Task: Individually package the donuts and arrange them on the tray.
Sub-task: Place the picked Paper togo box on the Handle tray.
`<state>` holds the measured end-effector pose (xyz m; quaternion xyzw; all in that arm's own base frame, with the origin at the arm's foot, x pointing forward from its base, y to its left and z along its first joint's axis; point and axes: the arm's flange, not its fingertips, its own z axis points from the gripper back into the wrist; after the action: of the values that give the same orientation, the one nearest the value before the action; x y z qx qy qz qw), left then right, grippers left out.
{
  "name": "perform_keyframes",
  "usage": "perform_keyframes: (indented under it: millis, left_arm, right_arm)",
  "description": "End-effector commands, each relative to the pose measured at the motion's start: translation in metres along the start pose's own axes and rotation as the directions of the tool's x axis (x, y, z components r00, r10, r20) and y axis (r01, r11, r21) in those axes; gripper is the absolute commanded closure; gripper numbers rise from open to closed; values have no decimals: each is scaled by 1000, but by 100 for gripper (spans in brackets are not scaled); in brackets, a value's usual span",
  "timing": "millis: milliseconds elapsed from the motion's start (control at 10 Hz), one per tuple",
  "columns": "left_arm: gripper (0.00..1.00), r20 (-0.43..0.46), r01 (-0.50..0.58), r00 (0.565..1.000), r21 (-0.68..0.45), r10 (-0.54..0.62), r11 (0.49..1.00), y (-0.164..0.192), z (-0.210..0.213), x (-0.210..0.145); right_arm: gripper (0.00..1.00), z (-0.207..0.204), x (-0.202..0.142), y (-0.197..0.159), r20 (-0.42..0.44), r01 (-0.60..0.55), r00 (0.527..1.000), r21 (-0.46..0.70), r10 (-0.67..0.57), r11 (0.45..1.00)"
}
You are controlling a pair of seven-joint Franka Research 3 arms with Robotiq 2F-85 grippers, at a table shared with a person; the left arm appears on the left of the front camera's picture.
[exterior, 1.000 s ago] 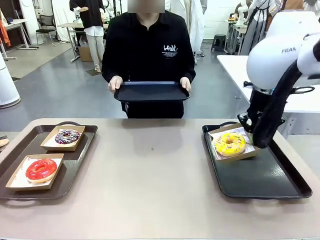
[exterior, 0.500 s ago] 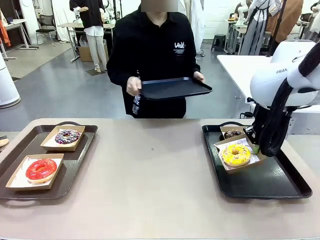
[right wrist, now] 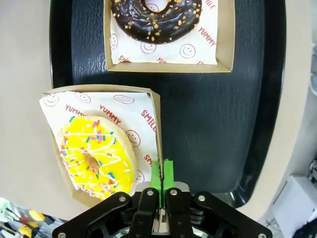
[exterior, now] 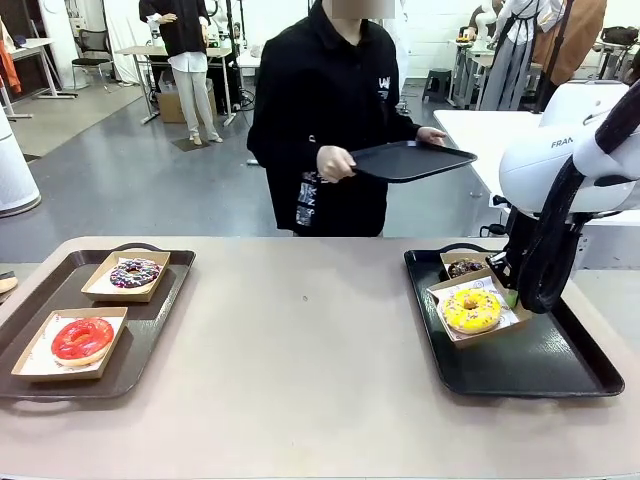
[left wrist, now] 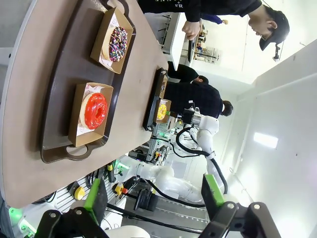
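Observation:
A yellow-glazed donut [exterior: 472, 309] [right wrist: 98, 159] lies in a brown paper box [right wrist: 154, 111] held just above the black right tray [exterior: 540, 365] [right wrist: 223, 114]. My right gripper [exterior: 509, 294] [right wrist: 161, 174] is shut on that box's side wall. Behind it, a chocolate sprinkled donut [exterior: 465, 267] [right wrist: 156, 15] sits in its own box. On the brown left tray [exterior: 150, 330] [left wrist: 52, 99], the red-glazed donut [exterior: 82, 338] [left wrist: 94, 110] and the purple-white sprinkled donut [exterior: 134, 272] [left wrist: 119, 43] are each boxed. My left gripper [left wrist: 152, 196] hangs open high over the table's left end, holding nothing.
Across the table a person stands turned to the right, holding a bare black tray [exterior: 412, 160] out at waist height in both hands. The tabletop [exterior: 300, 340] stretches tan between the two trays. A white table [exterior: 470, 130] stands behind on the right.
My right gripper carried the yellow donut's box nearer the front and right, uncovering the chocolate donut, then held still. The person turned and swung the bare tray to the right.

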<state>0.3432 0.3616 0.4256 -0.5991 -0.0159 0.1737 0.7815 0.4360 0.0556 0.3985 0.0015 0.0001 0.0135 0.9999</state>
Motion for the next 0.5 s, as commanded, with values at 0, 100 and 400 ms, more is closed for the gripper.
perform_keyframes:
  millis: [0,100,400]
  left_arm:
    - [0,-3,2,1000,-2,-2,1000,-2,1,-2]
    - [0,-3,2,1000,-2,-2,1000,-2,1,-2]
    - [0,-3,2,1000,-2,-2,1000,-2,1,-2]
  right_arm:
    - [99,1,0,-1,6,7,1000,1,-7,1000]
    - [99,1,0,-1,6,7,1000,1,-7,1000]
    - [99,-6,-16,-13,20,41,999,9,-42,999]
